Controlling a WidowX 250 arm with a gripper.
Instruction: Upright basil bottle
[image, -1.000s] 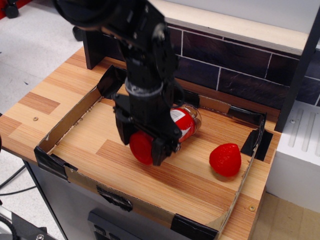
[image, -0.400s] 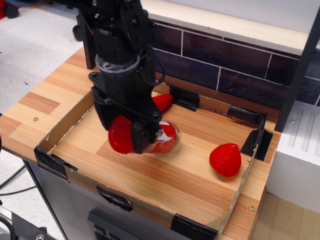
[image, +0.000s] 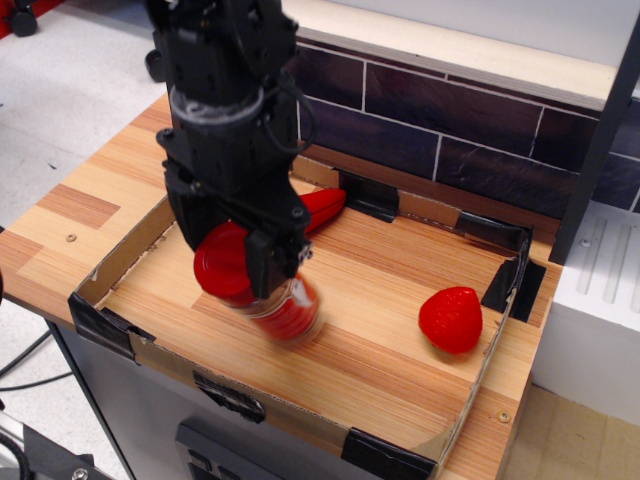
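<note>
The basil bottle (image: 275, 305) is a clear jar with a wide red cap (image: 222, 262) and a red label. My black gripper (image: 238, 262) is shut on it near the cap and holds it tilted, cap up and to the left, base low over the tray floor. The jar looks blurred. The bottle is in the left half of the cardboard tray (image: 130, 345). The arm hides part of the cap and the tray's back left.
A red toy strawberry (image: 451, 319) lies in the tray's right part. A red toy chili pepper (image: 322, 207) lies behind the gripper near the tray's back wall. A dark tiled wall (image: 450, 130) stands behind. The wooden table's front edge (image: 30, 290) is close.
The gripper has moved left with the bottle and turned it from lying on its side to a steep tilt with the cap up. The chili pepper has come into view.
</note>
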